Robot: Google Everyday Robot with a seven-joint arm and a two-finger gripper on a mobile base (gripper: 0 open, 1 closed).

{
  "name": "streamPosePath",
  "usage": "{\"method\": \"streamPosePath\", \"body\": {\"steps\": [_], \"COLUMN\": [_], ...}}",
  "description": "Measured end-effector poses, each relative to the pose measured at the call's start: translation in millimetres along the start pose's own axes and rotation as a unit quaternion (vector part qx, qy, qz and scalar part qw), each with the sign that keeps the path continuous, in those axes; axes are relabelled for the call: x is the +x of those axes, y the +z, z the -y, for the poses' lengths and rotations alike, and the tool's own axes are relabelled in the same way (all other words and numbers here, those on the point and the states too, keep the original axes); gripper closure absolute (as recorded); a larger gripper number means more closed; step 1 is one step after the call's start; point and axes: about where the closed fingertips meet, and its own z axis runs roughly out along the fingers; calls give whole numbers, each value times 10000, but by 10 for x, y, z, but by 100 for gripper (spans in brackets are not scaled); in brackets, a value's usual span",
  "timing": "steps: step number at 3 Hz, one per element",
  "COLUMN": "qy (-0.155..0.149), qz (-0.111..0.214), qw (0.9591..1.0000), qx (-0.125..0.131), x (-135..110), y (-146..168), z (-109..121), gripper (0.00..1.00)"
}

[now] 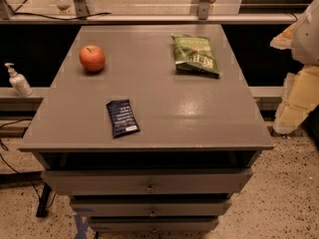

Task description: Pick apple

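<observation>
One apple (92, 58) back-left on cabinet (164, 98) | pincer (300, 91) right edge, well apart

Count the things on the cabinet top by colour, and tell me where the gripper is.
Red: 1, the apple
Green: 1, the chip bag
Dark blue: 1, the packet
Total: 3
The gripper sits at the right edge of the view, beside the cabinet top, touching none of them.

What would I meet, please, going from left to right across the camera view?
Pump bottle → apple → dark blue packet → green chip bag → robot arm at the right edge. The gripper is in view.
</observation>
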Motion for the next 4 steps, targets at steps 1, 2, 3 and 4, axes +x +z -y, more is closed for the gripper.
{"method": "streamPosePath", "body": {"steps": [1, 2, 3, 4], "qy": [0, -115, -366, -588], "qz": [0, 336, 1019, 1739], "qw": [10000, 9994, 9940, 9821], "qx": [1, 37, -116, -417], "x": [0, -223, -822, -1579], "y": [0, 73, 316, 713], "z": [0, 119, 303, 448], "gripper": [0, 0, 0, 0]}}
